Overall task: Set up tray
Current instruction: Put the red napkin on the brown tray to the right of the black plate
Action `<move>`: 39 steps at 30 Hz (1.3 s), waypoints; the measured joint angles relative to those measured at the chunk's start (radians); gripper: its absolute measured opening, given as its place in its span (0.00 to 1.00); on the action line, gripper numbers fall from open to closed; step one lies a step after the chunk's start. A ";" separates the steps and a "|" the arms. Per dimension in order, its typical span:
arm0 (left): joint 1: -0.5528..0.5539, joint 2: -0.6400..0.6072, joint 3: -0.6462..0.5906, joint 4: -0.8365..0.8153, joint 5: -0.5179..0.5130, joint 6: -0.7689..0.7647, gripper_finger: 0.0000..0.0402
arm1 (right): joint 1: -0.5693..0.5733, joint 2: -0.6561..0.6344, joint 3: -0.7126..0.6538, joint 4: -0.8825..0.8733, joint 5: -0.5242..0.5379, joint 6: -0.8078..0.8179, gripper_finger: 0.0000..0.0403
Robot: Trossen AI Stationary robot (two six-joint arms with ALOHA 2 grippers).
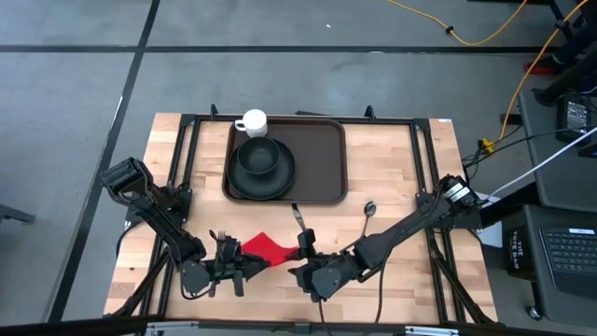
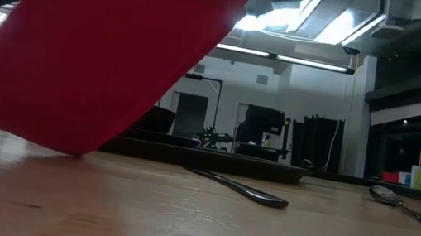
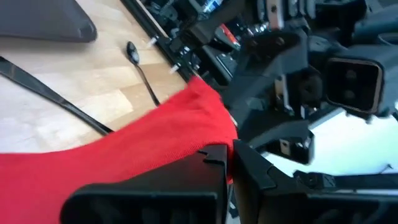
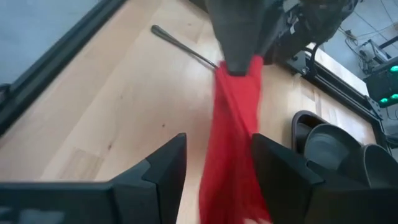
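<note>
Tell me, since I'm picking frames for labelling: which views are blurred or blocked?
Low view: red napkin fills the left, blurred; knife sharper. Left wrist view: left gripper soft. Right wrist view: right gripper soft. High view: clear, tray readable.

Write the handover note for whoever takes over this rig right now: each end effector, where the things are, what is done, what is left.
Left end effector: shut on the red napkin, held up off the table.
Right end effector: open, its fingers either side of the napkin.
Tray: at the far edge, holding the plate and bowl; white cup at its corner.
Left to do: napkin, knife and spoon are still off the tray.
</note>
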 joint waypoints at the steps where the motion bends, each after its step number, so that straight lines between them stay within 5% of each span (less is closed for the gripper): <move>1: 0.000 0.000 0.003 0.000 0.004 0.001 0.01 | -0.003 0.000 0.000 0.000 0.000 -0.001 0.46; 31: 0.000 0.000 0.009 -0.014 0.004 0.007 0.01 | -0.002 0.000 0.000 0.029 0.033 -0.182 0.46; 39: 0.000 0.000 0.009 -0.011 0.006 0.007 0.01 | -0.036 0.000 0.000 0.009 -0.067 -0.123 0.46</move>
